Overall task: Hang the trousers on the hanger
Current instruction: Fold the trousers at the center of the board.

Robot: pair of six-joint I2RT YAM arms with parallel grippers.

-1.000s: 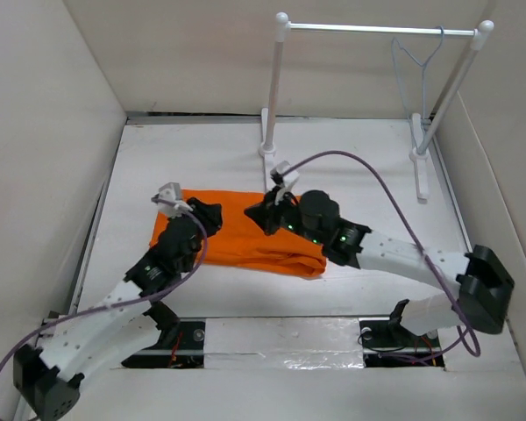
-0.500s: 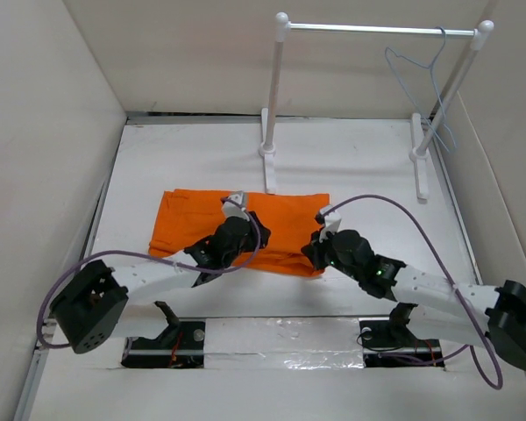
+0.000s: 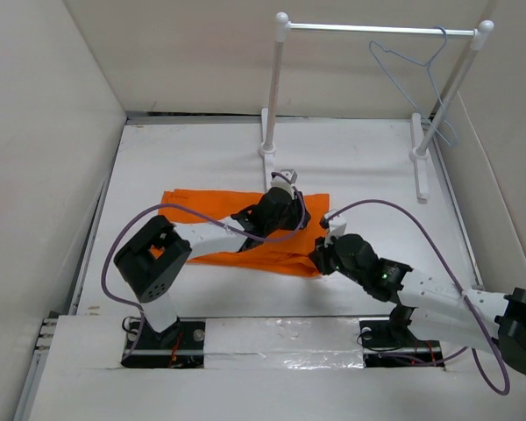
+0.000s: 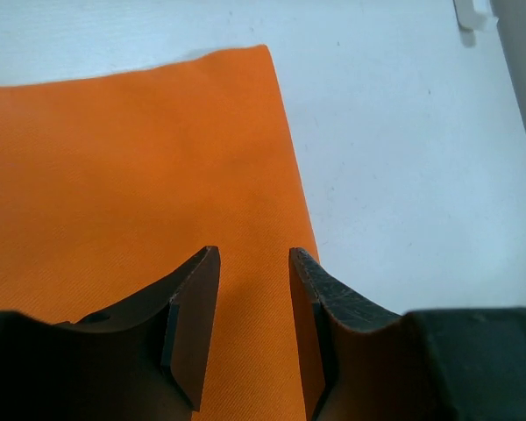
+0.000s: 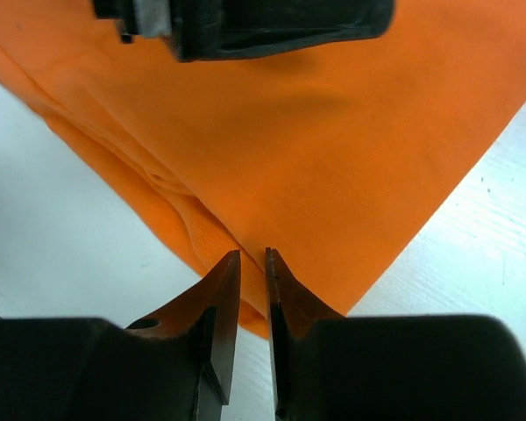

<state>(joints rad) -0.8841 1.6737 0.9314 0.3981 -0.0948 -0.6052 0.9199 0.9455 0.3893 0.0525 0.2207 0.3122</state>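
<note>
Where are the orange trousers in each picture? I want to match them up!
Top external: the trousers lie flat in the middle of the table.
Left wrist: they fill the left half, with a straight edge running down the middle.
Right wrist: they cover the top and centre, narrowing to a corner that points down.
Shared landmark: the white table right beside the cloth's edge.

Bright, even light, soft shadows; the wrist views' near foreground blurs.

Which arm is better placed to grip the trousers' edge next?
Likely right: the right gripper sits, jaws nearly together, at the folded edge of the bright orange cloth trousers; the left gripper is open over flat cloth.
</note>
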